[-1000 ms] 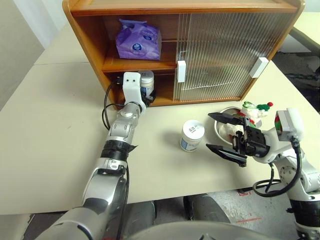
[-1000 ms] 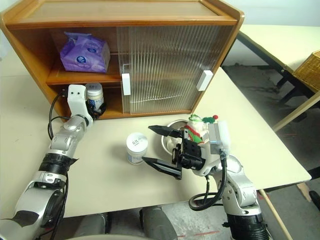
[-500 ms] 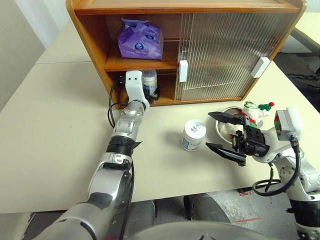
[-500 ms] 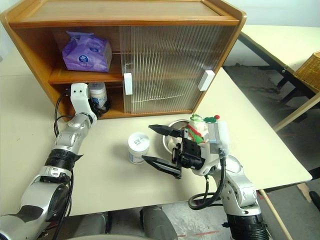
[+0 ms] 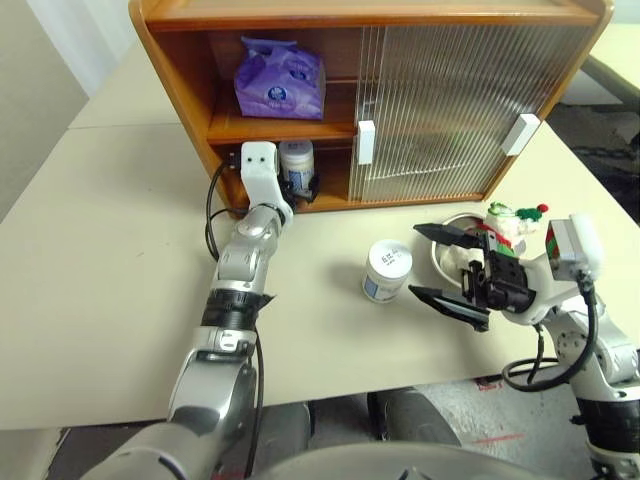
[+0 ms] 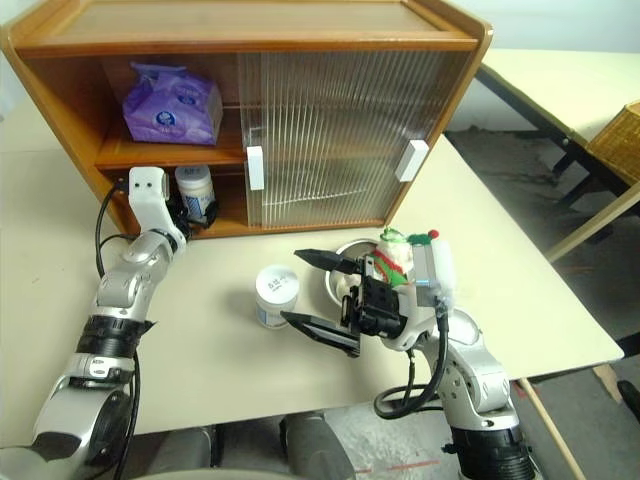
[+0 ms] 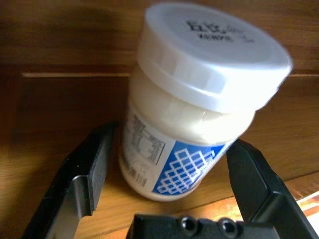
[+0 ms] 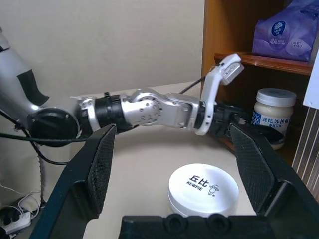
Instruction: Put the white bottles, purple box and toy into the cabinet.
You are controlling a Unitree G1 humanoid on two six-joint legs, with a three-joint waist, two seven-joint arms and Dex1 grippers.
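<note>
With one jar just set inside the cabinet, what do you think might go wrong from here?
The left gripper is open, but its fingers flank the white jar on the cabinet's lower shelf; backing out crooked could tip it. The right gripper, also open, might nudge the second jar. The toy sits close behind that arm.

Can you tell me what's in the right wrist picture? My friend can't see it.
The open right pincer frames a white bottle on the table. Beyond, the left pincer sits beside another bottle in the cabinet.
</note>
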